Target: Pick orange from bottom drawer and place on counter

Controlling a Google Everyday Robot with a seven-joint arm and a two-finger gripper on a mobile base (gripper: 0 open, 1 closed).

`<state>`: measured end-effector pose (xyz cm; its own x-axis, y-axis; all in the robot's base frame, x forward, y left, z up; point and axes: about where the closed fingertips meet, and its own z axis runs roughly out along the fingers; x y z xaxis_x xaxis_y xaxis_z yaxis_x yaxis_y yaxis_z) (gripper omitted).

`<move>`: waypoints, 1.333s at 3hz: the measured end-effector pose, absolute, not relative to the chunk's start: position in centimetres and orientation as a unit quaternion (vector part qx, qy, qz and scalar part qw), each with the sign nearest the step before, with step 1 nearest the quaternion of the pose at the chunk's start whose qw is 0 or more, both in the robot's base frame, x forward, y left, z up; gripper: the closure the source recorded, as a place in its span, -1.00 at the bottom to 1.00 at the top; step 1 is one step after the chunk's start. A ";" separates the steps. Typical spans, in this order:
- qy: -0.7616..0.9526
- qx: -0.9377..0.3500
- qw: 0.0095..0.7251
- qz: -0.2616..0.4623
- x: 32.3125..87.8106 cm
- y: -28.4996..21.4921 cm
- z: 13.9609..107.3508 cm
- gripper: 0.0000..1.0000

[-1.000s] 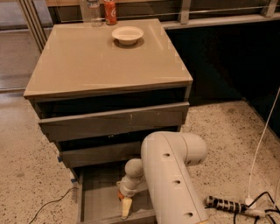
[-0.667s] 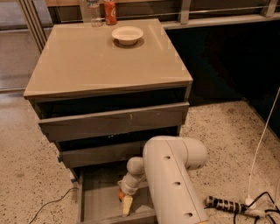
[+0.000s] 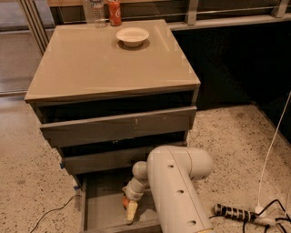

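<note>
Camera view, looking down on a grey wooden cabinet with three drawers.

Bench [image 3: 91, 68]: square, glossy beige-tan top slab, smooth and reflective. Near its far edge stand a shallow round white bowl [image 3: 132, 35], a red soda can [image 3: 114, 11] and a clear plastic bottle [image 3: 97, 9].

Upper drawer [image 3: 118, 129] and middle drawer [image 3: 104, 159]: plain worn grey fronts, each slightly ajar with a dark gap above.

Bottom drawer [image 3: 97, 205]: pulled out, a shallow tray with a flat grey floor and low sides.

Arm [image 3: 175, 191]: thick, rounded, off-white casing with small round holes. It reaches down into the bottom drawer through a ribbed white wrist.

Pincer [image 3: 131, 210]: pale cream tip, low inside the bottom drawer. Whether it is open or closed cannot be told, nor whether it grips anything.

Orange [image 3: 124, 201]: a small orange-coloured patch in the bottom drawer, right against the pincer's left side and mostly hidden.

Floor [image 3: 227, 145]: speckled terrazzo, with a dark ribbed power strip [image 3: 234, 213] and a thin white cable [image 3: 273, 145] to the right.
</note>
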<state>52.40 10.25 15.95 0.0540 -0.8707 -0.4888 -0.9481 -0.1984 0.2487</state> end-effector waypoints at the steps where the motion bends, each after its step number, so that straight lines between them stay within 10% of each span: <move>1: 0.629 -0.723 0.070 0.278 52.4 10.3 15.9 -1.00; 4: 0.629 -0.723 0.070 0.278 52.4 10.3 15.9 0.41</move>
<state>52.39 10.25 15.95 0.0540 -0.8707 -0.4888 -0.9480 -0.1984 0.2488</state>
